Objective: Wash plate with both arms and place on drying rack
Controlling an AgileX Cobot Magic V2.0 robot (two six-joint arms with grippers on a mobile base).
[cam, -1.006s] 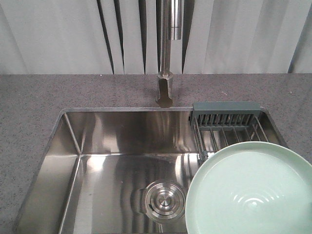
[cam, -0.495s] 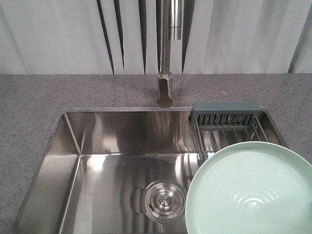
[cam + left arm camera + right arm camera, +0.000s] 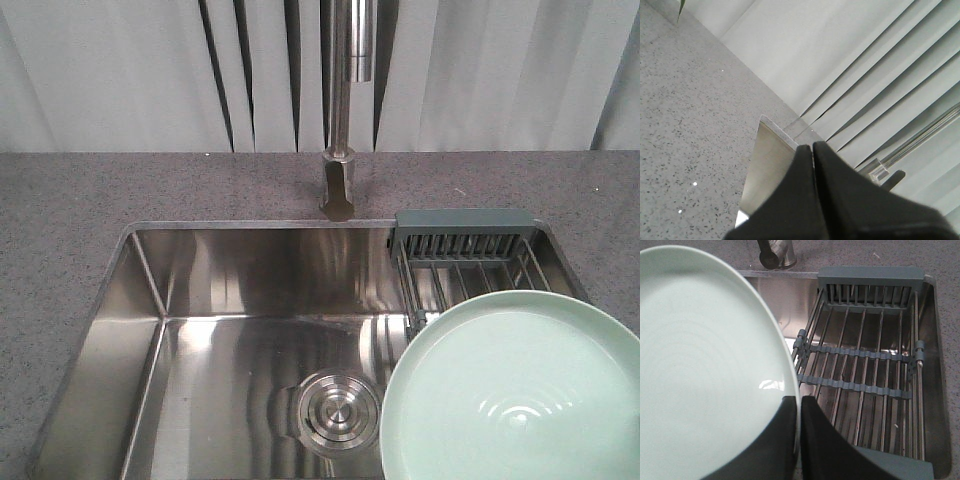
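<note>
Right wrist view: right gripper [image 3: 799, 407] clamps the plate [image 3: 705, 365] at its rim — plate held over the sink [image 3: 200, 350], just beside the drying rack [image 3: 865, 355]. Left gripper [image 3: 813, 150] — fingers pressed together, empty.

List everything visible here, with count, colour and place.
plate: one, mint green, over the sink's right part
drying rack: one, steel and grey-green, sink's right end
sink: one, steel, in the countertop
drain: one, steel, sink floor
faucet: one, steel, behind the sink
countertop: one, speckled grey, around the sink
curtain: one, pale grey, background
left end effector: one, black, shut, empty, by the sink's corner
right end effector: one, black, shut on plate rim
</note>
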